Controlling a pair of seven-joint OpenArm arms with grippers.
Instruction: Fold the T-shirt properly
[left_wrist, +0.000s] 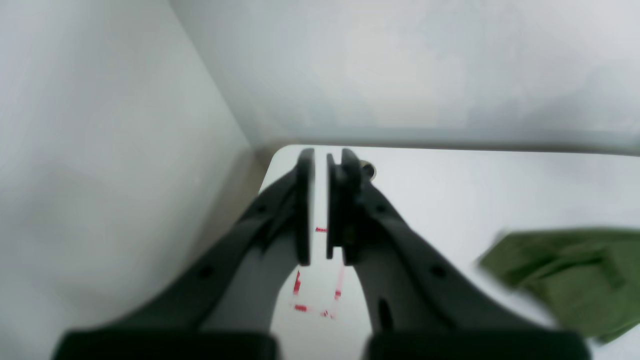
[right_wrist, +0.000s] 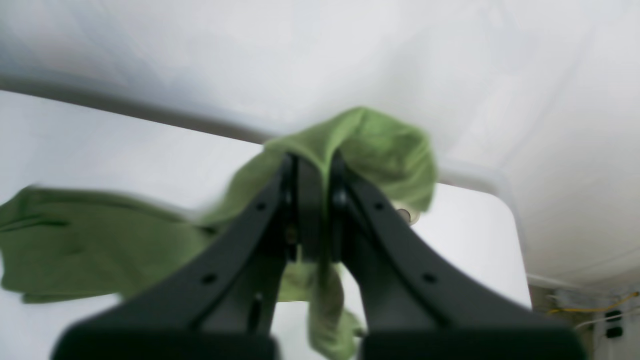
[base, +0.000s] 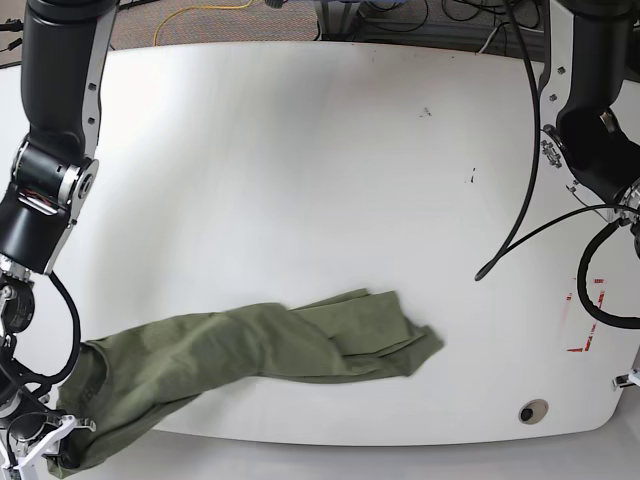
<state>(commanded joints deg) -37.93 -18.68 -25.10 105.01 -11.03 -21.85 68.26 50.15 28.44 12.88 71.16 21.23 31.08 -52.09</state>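
Left gripper (left_wrist: 320, 207): two matte black fingers (left_wrist: 304, 205), flat-faced, widening toward a black base, each with small round screw holes. Right gripper (right_wrist: 312, 205): same black build, same holes. Base view: both arms (base: 58, 70) are glossy black cylinders with silver joint rings; black cables (base: 525, 190) loop beside them.

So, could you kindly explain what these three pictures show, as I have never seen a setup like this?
This is a two-armed robot at a white table. One picture looks down from above; the other two come from cameras on each wrist, looking along black jaws. An olive-green T-shirt lies bunched near the table's front edge. The right gripper, at the overhead view's lower left, has its jaws closed on one end of the T-shirt, pulling it past the edge. The left gripper holds nothing, its jaws nearly together, above small red marks on the table.
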